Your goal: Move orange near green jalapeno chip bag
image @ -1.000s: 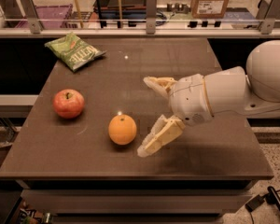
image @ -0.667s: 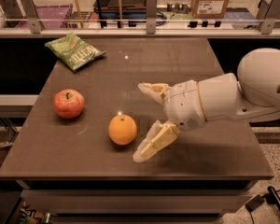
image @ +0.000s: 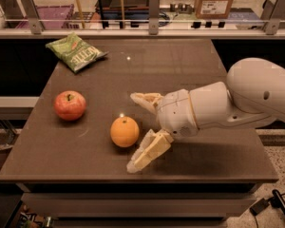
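my gripper (image: pixel 133 132), jaws wide apart, now sits further left, starting to flank the orange (image: pixel 123 132), so i judge grasping comes next.

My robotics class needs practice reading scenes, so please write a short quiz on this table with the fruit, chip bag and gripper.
1. True or false: the gripper is shut on the orange.
2. Which lies nearest the green jalapeno chip bag? A apple, B orange, C gripper.
3. Fill in: in the camera view, the orange sits to the ___ of the apple.
Key: 1 false, it is open, at the orange's right side; 2 A; 3 right.
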`<state>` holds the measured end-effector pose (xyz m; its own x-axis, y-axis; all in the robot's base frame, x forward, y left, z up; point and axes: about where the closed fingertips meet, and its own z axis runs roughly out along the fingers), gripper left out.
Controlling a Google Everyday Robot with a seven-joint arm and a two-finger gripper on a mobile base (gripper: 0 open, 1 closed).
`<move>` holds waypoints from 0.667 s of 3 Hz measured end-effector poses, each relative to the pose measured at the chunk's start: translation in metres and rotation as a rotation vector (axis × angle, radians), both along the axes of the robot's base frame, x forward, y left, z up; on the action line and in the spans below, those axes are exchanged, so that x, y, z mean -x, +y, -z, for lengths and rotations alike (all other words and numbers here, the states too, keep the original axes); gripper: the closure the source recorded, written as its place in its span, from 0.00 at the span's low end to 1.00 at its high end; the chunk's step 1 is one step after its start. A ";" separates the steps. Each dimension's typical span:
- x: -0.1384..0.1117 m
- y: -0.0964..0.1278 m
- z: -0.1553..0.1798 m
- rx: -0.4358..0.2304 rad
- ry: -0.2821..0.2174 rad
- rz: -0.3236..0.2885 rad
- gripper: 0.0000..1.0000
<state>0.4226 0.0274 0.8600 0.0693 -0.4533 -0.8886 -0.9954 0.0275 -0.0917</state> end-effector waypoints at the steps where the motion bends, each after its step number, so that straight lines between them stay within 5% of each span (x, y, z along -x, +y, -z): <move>1: 0.003 0.013 0.006 -0.016 0.014 -0.033 0.00; 2: 0.000 0.023 0.010 -0.028 0.033 -0.063 0.00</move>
<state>0.4223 0.0500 0.8497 0.0677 -0.4243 -0.9030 -0.9977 -0.0329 -0.0593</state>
